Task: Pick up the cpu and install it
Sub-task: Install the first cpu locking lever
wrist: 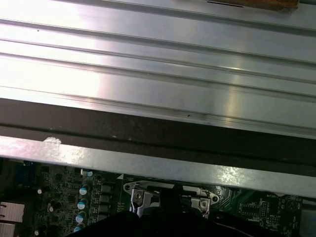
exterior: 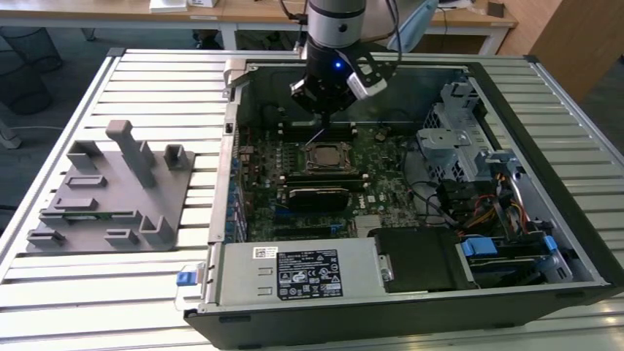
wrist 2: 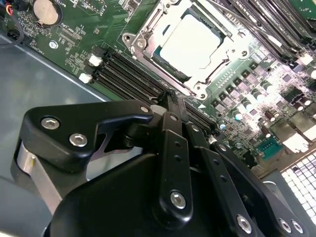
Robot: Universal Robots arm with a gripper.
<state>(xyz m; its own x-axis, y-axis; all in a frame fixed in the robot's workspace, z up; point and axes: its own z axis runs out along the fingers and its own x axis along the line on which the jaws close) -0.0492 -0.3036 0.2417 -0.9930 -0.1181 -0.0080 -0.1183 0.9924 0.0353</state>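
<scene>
The claw (exterior: 314, 140) hangs from the arm inside the open computer case (exterior: 507, 285), and in the second wrist view (wrist 2: 170, 106) its black fingers (wrist 2: 174, 148) are pressed together to one narrow tip, clenched with nothing between them. Just beyond that tip, and apart from it, lies the cpu (wrist 2: 190, 43), a flat square with a bright silver-white top, seated inside the metal socket frame (wrist 2: 148, 37) on the green motherboard (wrist 2: 256, 89); in the exterior view the cpu (exterior: 323, 156) sits just to the near side of the claw. Dark memory slots (wrist 2: 126, 74) run along the board between the claw tip and the socket frame, and more of them lie on the socket's far side. In the first wrist view, two shiny brackets with screws (wrist: 140, 196) show on the board close to the dark bulk of the claw, beside a row of small capacitors (wrist: 81, 205), and past them comes the case's metal edge (wrist: 148, 165) and then the ribbed metal surface (wrist: 158, 74). Farther out from the claw in the exterior view, a black heatsink block (exterior: 314, 197) sits on the board beyond the cpu, a labelled power supply (exterior: 297, 272) fills the near corner of the case, and a grey plastic fixture (exterior: 107, 194) stands on the ribbed surface well apart, toward the exterior view's left.
</scene>
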